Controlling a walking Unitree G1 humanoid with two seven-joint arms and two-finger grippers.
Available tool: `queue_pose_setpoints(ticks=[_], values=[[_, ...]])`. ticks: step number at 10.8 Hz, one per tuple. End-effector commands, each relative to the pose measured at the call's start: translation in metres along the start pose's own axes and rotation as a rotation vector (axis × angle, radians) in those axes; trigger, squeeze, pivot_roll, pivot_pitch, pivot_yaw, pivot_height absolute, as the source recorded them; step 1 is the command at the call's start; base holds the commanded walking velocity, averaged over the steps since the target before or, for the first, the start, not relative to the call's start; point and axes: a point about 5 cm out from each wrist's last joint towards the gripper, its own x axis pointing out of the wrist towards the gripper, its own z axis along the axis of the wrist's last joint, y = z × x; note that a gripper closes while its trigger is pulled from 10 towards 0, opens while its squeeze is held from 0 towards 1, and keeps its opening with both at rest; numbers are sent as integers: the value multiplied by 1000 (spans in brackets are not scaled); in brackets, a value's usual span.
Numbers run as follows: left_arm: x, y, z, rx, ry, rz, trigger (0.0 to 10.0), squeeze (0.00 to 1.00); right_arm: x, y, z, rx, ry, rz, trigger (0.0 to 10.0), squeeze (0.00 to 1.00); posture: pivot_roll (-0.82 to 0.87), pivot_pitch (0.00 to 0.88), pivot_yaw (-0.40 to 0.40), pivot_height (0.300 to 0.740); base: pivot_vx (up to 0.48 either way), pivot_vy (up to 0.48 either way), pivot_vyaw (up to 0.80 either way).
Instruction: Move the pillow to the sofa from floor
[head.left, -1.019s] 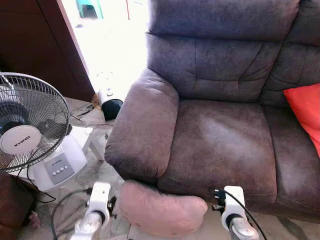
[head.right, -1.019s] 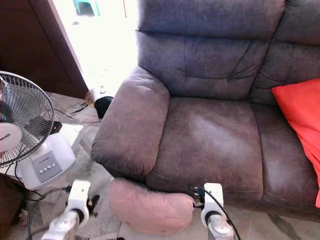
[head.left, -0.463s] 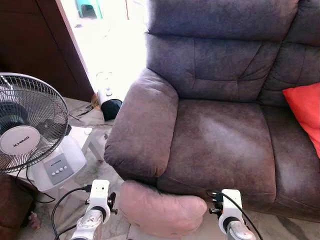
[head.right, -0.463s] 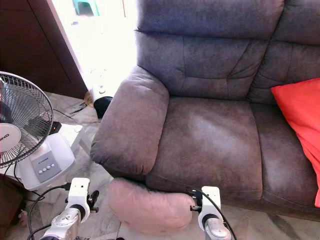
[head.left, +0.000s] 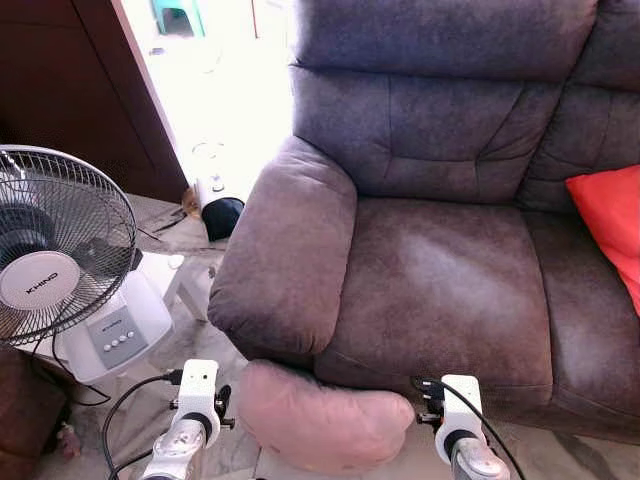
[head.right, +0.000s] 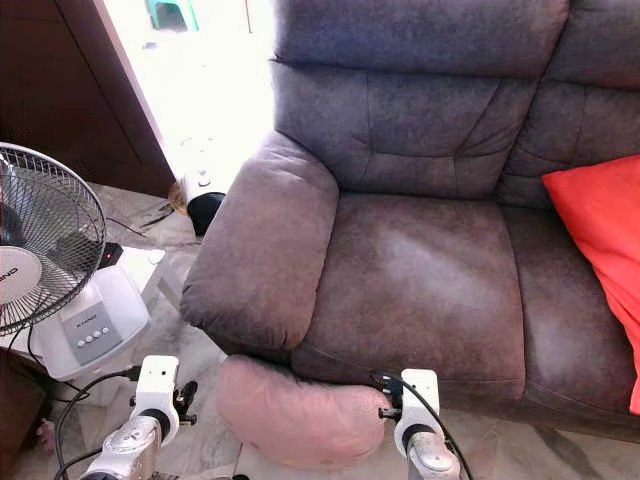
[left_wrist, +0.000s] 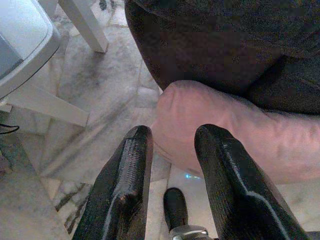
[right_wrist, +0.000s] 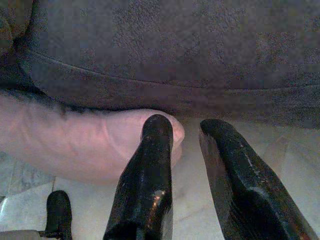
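Note:
A pink pillow (head.left: 320, 425) lies on the floor, pressed against the front of the brown sofa (head.left: 440, 290) below its left armrest (head.left: 290, 260). My left arm (head.left: 197, 395) hangs beside the pillow's left end and my right arm (head.left: 458, 410) beside its right end. In the left wrist view the left gripper (left_wrist: 175, 132) is open, its fingertips just short of the pillow (left_wrist: 235, 135). In the right wrist view the right gripper (right_wrist: 186, 122) is open, with one finger (right_wrist: 152, 165) in front of the pillow's rounded end (right_wrist: 75, 140).
A white standing fan (head.left: 60, 250) on a white base stands on the left, with cables on the marble floor (head.left: 160, 360). A red cushion (head.left: 610, 220) lies on the sofa's right seat. Behind the fan are a dark wooden wall and a bright doorway (head.left: 210, 90).
My right arm has shifted slightly left, toward the pillow's end. The left arm has stayed still. The pillow has not moved.

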Motion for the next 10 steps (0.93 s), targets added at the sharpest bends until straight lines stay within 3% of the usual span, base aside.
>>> queue_pose_setpoints(ticks=[1, 10], values=[[-5, 5, -13, -8, 51, 15, 10000, 0, -3, 1, -12, -3, 48, 1, 10000, 0, 141, 163, 12, 740, 0, 0, 0], [-7, 9, -18, -15, 63, 21, 10000, 0, -4, 3, -16, -32, 70, 16, 10000, 0, 145, 130, 16, 740, 0, 0, 0]])
